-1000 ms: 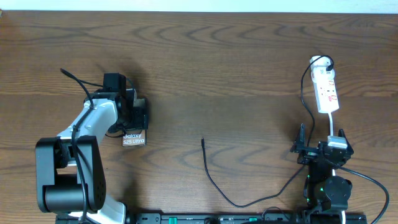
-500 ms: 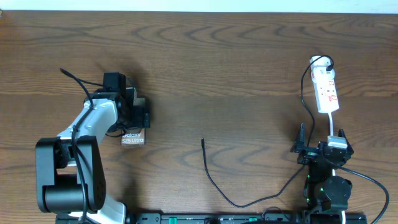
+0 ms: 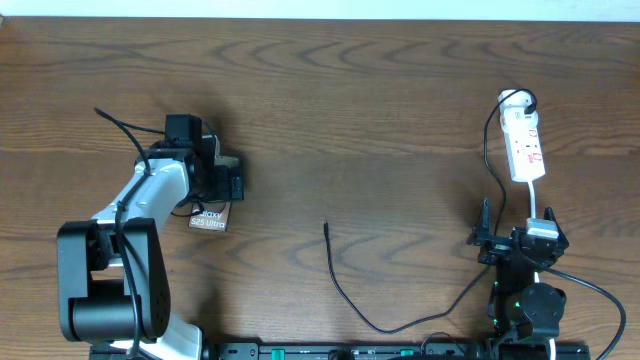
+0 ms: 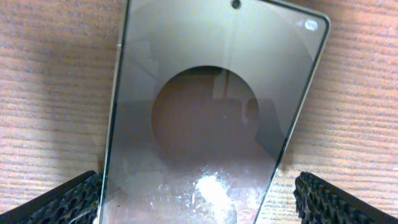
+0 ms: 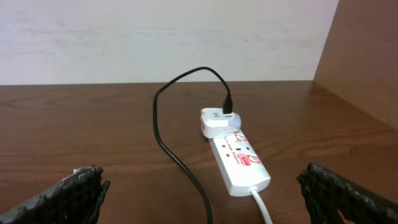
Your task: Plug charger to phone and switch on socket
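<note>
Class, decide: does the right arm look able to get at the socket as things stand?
Probably yes: the socket lies straight ahead of the open right tool, with only the thin charger cable between.

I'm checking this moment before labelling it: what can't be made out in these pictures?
The phone ends: overhead, the left arm covers its far part; in the left wrist view, the frame's bottom edge cuts off the near end.
The socket switch position: too small overhead, unreadable in the right wrist view.
The charger plug tip shape: overhead only, too small.
</note>
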Robot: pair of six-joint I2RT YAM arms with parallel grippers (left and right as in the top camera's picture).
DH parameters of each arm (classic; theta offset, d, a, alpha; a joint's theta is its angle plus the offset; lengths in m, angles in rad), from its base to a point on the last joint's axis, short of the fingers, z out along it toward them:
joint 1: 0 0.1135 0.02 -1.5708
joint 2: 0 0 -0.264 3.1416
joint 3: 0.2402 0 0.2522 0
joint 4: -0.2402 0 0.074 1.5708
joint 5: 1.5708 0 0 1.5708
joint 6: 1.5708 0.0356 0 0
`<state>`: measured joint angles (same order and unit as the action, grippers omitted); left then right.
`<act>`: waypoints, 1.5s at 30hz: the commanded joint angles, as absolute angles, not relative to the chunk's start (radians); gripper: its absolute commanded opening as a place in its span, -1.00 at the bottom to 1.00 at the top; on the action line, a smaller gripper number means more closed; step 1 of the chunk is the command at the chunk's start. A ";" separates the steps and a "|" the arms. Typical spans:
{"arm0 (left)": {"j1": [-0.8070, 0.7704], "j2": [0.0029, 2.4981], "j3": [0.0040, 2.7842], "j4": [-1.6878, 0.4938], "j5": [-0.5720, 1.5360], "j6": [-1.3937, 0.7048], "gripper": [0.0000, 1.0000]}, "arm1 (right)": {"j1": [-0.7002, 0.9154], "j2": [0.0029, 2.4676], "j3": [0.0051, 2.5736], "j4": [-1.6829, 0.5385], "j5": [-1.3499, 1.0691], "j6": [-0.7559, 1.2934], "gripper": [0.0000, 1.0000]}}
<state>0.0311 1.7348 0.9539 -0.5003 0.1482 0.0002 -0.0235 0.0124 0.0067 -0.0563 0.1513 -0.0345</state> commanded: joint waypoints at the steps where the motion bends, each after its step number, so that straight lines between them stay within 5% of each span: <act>1: 0.033 1.734 0.952 -0.490 0.145 0.007 0.98 | -0.006 0.009 0.006 -0.060 0.159 -0.042 0.99; 45: 0.031 1.769 0.952 -0.439 0.103 0.191 0.98 | -0.006 0.009 0.006 -0.060 0.158 -0.042 0.98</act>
<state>0.0311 1.7367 0.9539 -0.4400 0.1020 0.1703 -0.0235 0.0124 0.0067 -0.0563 0.1516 -0.0345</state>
